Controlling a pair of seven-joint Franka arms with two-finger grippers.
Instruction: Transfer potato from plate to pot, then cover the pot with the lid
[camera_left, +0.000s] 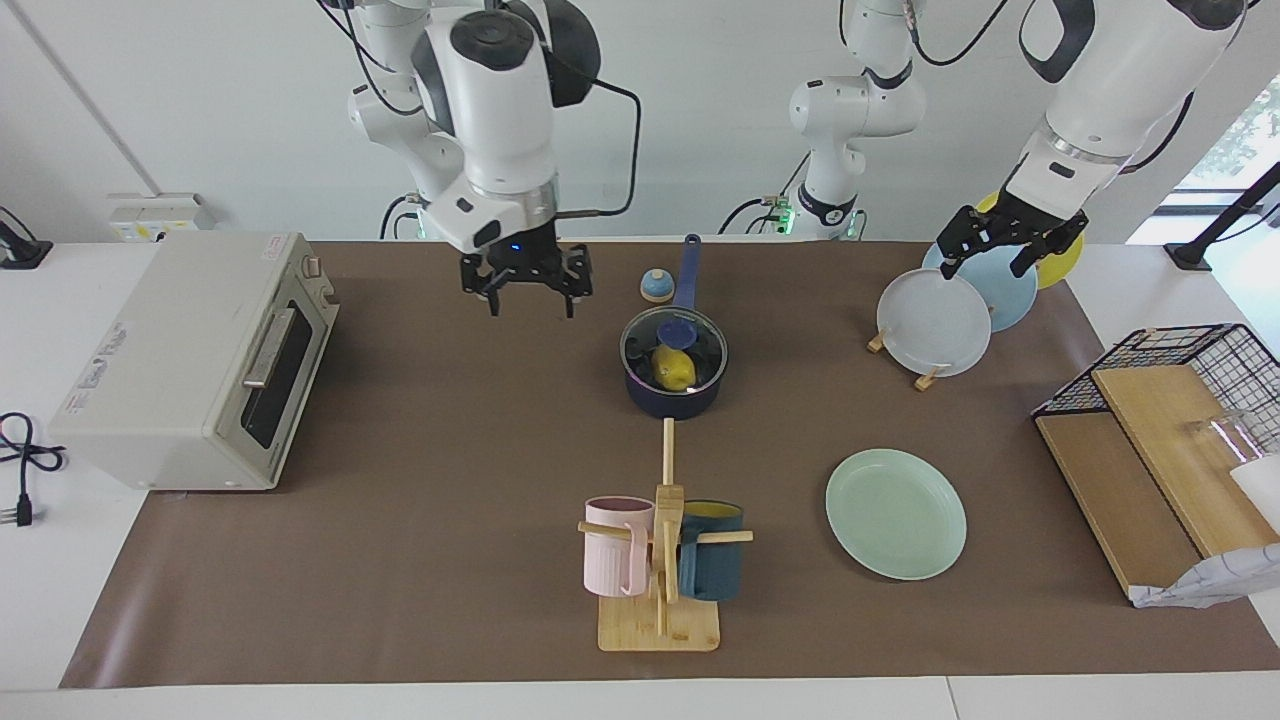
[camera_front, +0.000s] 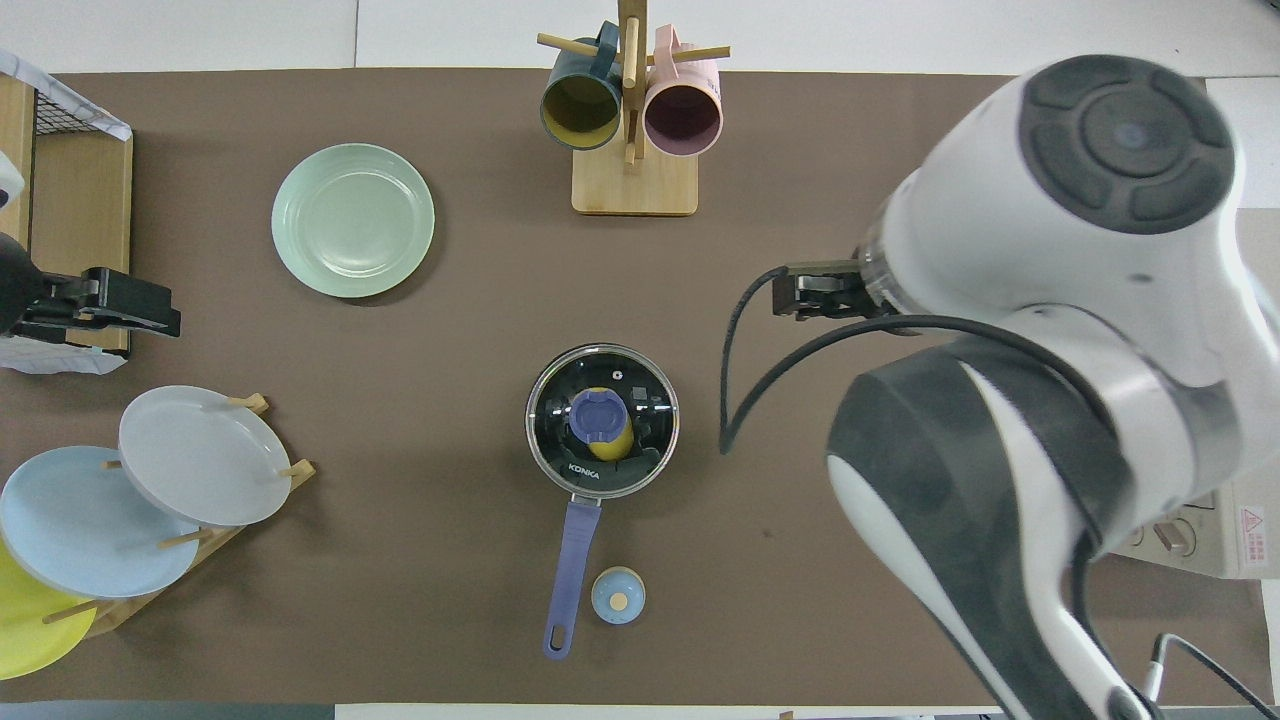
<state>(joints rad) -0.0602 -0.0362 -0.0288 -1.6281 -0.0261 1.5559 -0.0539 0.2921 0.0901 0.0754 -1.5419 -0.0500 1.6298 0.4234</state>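
The dark blue pot (camera_left: 672, 402) stands mid-table with its handle (camera_front: 573, 560) pointing toward the robots. The glass lid (camera_left: 703, 345) with the blue knob sits on it. The yellow potato (camera_left: 675, 369) lies inside, seen through the glass, also in the overhead view (camera_front: 620, 442). The mint-green plate (camera_left: 895, 512) is bare, farther from the robots, toward the left arm's end. My right gripper (camera_left: 530, 292) is open and empty, in the air over the mat between the oven and the pot. My left gripper (camera_left: 985, 258) is open and empty in the air near the upright plates.
A toaster oven (camera_left: 190, 360) stands at the right arm's end. A mug tree (camera_left: 660, 560) with two mugs is farther out than the pot. A rack of upright plates (camera_left: 935, 322), a small bell (camera_left: 656, 286) and a wire basket with boards (camera_left: 1170, 400) are here too.
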